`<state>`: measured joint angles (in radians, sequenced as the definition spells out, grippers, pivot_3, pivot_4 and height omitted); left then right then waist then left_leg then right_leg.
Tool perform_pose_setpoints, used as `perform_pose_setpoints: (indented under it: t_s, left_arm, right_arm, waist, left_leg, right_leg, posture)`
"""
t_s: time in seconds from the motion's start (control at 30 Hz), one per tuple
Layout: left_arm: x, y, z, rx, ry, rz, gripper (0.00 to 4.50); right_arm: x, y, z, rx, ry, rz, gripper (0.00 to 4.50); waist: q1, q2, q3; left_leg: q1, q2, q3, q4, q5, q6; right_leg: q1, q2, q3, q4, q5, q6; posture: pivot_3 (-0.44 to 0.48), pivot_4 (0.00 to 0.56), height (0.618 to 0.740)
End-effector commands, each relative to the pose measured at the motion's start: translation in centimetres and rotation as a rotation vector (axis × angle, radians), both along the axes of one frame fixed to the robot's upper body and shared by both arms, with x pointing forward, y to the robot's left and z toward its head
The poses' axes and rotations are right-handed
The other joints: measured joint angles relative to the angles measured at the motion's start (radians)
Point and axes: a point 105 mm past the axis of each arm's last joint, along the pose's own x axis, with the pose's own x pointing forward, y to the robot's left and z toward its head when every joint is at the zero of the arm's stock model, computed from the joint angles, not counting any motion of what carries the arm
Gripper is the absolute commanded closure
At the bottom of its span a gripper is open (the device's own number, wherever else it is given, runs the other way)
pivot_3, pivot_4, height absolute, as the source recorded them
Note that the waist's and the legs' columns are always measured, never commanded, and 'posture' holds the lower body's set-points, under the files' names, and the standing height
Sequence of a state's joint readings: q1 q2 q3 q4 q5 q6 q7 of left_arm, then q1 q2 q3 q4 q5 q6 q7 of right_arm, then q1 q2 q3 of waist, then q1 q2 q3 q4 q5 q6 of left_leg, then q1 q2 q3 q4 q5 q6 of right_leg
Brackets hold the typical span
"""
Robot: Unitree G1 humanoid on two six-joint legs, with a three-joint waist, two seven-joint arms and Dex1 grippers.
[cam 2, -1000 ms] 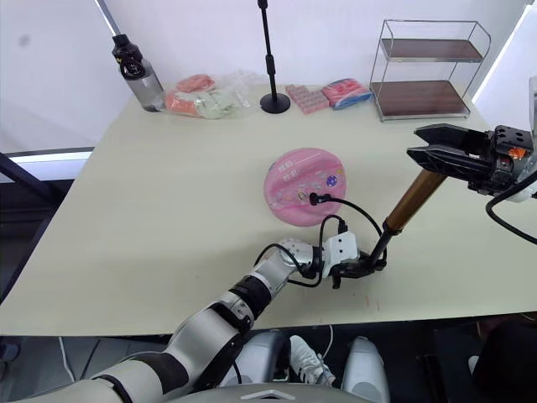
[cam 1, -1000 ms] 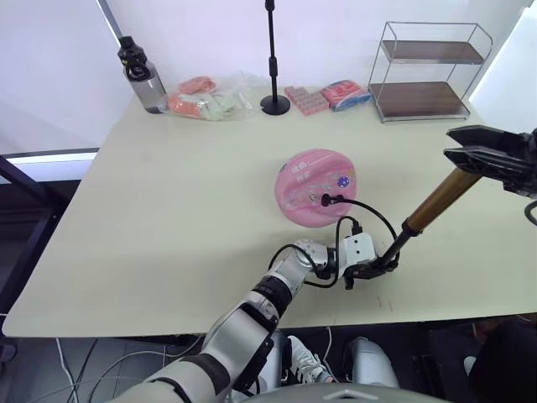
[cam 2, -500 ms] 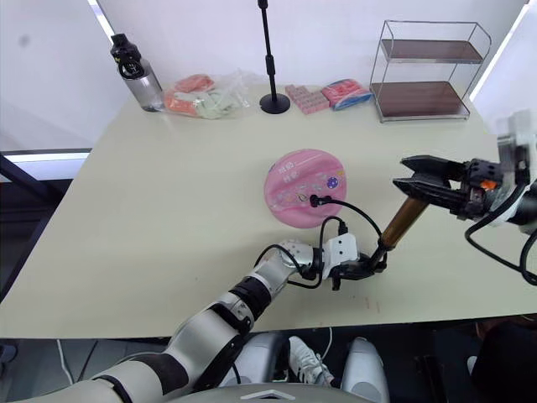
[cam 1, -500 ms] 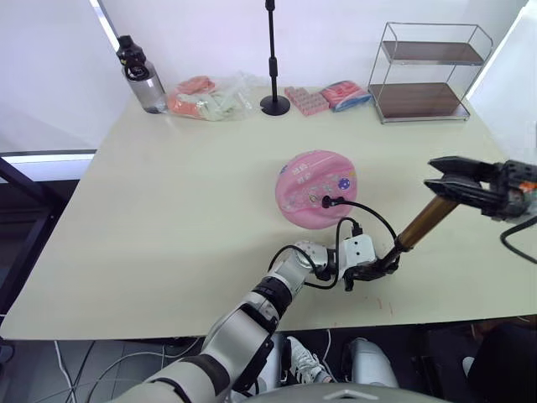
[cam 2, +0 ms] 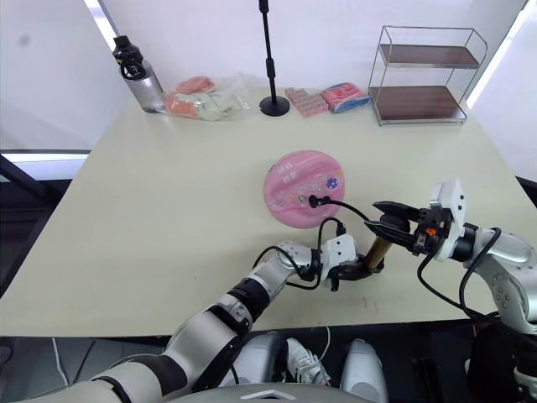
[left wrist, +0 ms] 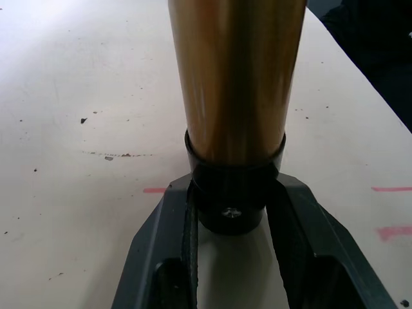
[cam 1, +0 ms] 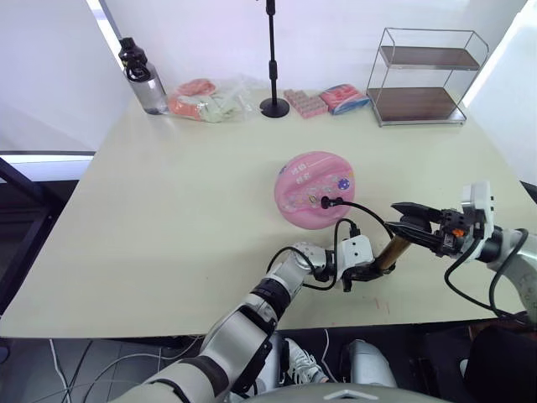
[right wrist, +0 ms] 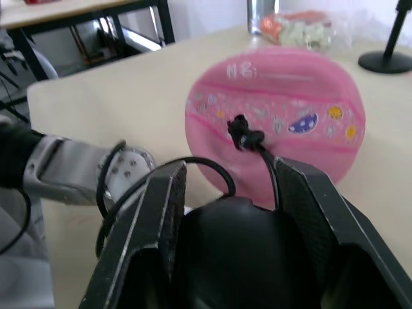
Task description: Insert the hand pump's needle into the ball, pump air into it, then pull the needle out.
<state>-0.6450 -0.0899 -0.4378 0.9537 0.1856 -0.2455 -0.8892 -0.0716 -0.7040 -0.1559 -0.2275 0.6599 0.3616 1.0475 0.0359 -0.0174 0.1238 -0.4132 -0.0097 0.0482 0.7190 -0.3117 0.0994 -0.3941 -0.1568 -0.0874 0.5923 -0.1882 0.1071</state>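
Pump (cam 1: 388, 252) stands tilted near the front edge of the table (cam 1: 168, 210), just in front of the ball (cam 1: 315, 187). We see in the left wrist view that the two fingers (left wrist: 302, 232) of the left gripper (cam 1: 367, 270) are closed on the black lower cap of the gold barrel, low on the table top. The right gripper (cam 1: 411, 227) grips the black handle at the upper end; its two fingers (right wrist: 158, 219) sit on each side of the handle in the right wrist view. Only a short piece of barrel shows between the two grippers.

One thin black hose (cam 1: 369, 211) goes in a loop from the pump base up to a black fitting (cam 1: 325, 201) pressed on the ball. The needle itself we cannot see. The hose loop lies between the ball and the right gripper.

The left arm comes from the front edge with the forearm almost flat on the table. The right arm reaches in from the right side, its gripper pointing left.

At the back of the table we count one bottle (cam 1: 143, 80), one clear bag of packets (cam 1: 210, 99), one black stand (cam 1: 273, 59), two flat packs (cam 1: 327, 99) and one wire shelf (cam 1: 424, 75) with two levels. All are well apart from the ball.
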Motion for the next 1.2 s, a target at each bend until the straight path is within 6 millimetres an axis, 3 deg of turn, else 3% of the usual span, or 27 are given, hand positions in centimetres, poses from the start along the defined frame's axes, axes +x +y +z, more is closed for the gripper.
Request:
perform_pose_setpoints:
  t_s: [0.03,0.27,0.43,0.83,1.07,1.2]
  left_arm:
    - [-1.4,2.1,-3.8,0.143,0.099,0.007,3.43]
    - [-1.3,2.0,-3.7,0.143,0.1,0.007,3.43]
    - [-1.3,2.0,-3.7,0.143,0.101,0.008,3.43]
    - [-1.0,2.2,-3.8,0.144,0.098,0.028,3.43]
    - [-1.1,2.1,-3.9,0.139,0.096,0.028,3.43]
    - [-1.1,2.2,-3.9,0.136,0.095,0.028,3.43]
  right_arm:
    - [-0.3,-0.2,-2.8,-0.03,0.11,-0.016,2.79]
    - [0.6,-1.0,3.8,0.069,-0.033,-0.021,2.79]
    - [0.3,-1.6,7.3,0.083,-0.082,-0.014,2.79]
    - [-1.0,-3.3,14.9,0.117,-0.182,-0.002,2.79]
    - [-1.3,-3.0,16.8,0.098,-0.202,0.015,2.79]
    - [-0.9,-2.4,14.9,0.095,-0.146,0.033,2.79]
  waist:
    - [0.0,-0.001,-0.001]
    - [0.0,0.003,0.002]
    - [0.002,0.013,0.01]
    - [0.0,0.017,0.014]
    - [0.0,0.016,0.015]
    - [-0.001,0.016,0.015]
  left_leg:
    - [0.0,0.0,0.0,0.0,0.0,0.0]
    - [-0.002,0.006,0.002,0.0,0.0,-0.001]
    - [-0.005,0.021,0.019,0.0,0.002,-0.003]
    - [-0.006,0.032,0.037,0.0,0.002,-0.002]
    - [-0.007,0.031,0.038,0.0,0.001,-0.001]
    - [-0.007,0.031,0.038,0.0,0.001,-0.001]
  right_leg:
    - [0.0,0.0,-0.001,0.0,0.0,0.0]
    - [0.0,0.0,-0.005,0.0,0.0,0.0]
    - [0.0,-0.002,-0.01,0.0,-0.001,-0.002]
    - [0.0,-0.004,-0.012,0.0,-0.002,-0.003]
    - [-0.002,-0.006,-0.012,-0.001,-0.002,-0.003]
    - [-0.002,-0.006,-0.012,-0.001,-0.002,-0.003]
  posture:
    - [0.0,0.15,0.74]
    - [0.0,0.15,0.74]
    - [0.0,0.15,0.74]
    - [0.0,0.15,0.74]
    - [0.0,0.15,0.74]
    - [0.0,0.15,0.74]
